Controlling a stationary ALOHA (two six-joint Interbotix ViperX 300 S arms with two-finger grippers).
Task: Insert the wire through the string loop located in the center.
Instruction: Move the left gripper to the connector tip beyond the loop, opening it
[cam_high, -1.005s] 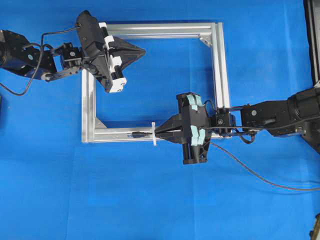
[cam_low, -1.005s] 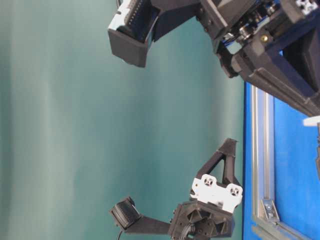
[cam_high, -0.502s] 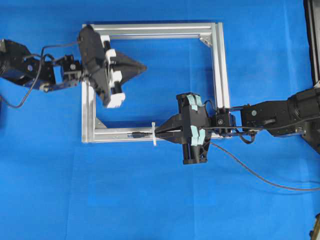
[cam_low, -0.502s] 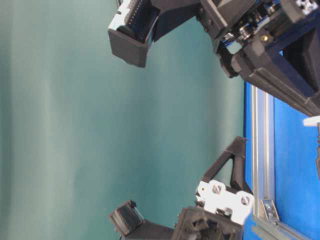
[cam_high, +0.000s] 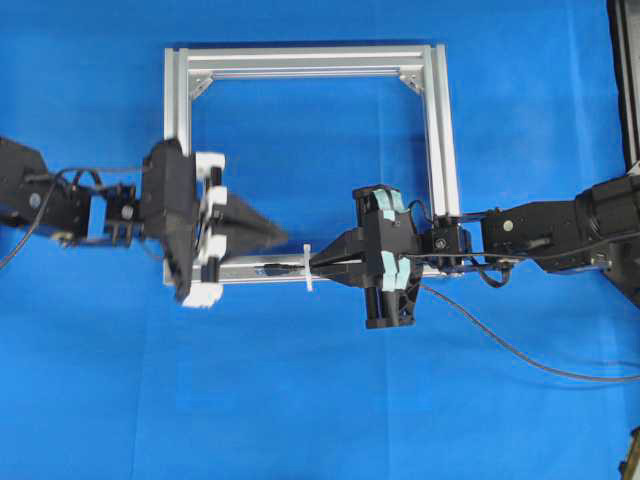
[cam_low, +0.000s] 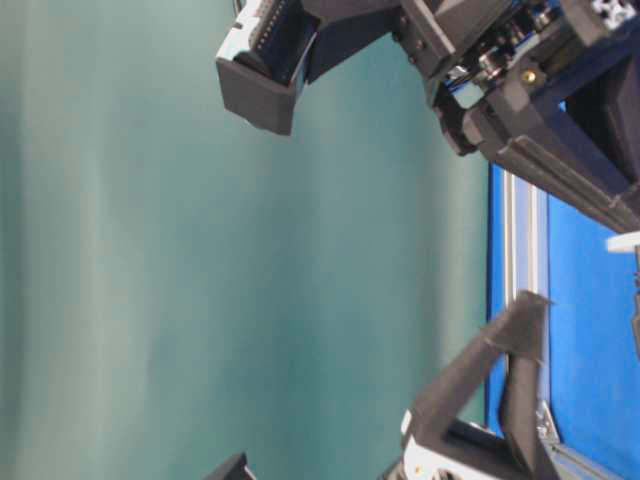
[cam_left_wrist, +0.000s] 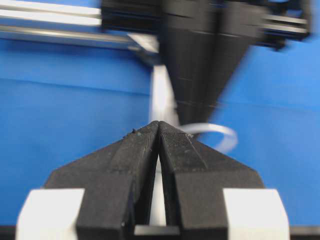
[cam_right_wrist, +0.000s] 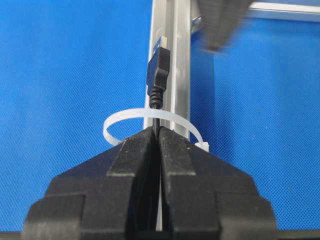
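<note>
The white string loop (cam_right_wrist: 150, 121) stands on the lower bar of the aluminium frame (cam_high: 437, 150). The wire (cam_right_wrist: 157, 75) passes through it, and its dark plug lies on the bar beyond the loop. My right gripper (cam_right_wrist: 158, 131) is shut on the wire just behind the loop; overhead its tips (cam_high: 313, 264) touch the string loop (cam_high: 308, 268). The wire's plug (cam_high: 272, 268) points left. My left gripper (cam_high: 283, 237) is shut and holds nothing, hovering just above the plug. In the left wrist view its tips (cam_left_wrist: 159, 123) face the loop (cam_left_wrist: 220, 134).
The rest of the wire (cam_high: 520, 350) trails from the right gripper to the right edge of the blue mat. The frame's other three bars enclose bare blue mat. In the table-level view the left gripper's fingers (cam_low: 500, 380) rise beside the frame bar (cam_low: 525, 250).
My left arm has swung from the frame's upper left corner down to the lower bar, its shut tips now close to the plug. The right gripper and wire have not moved.
</note>
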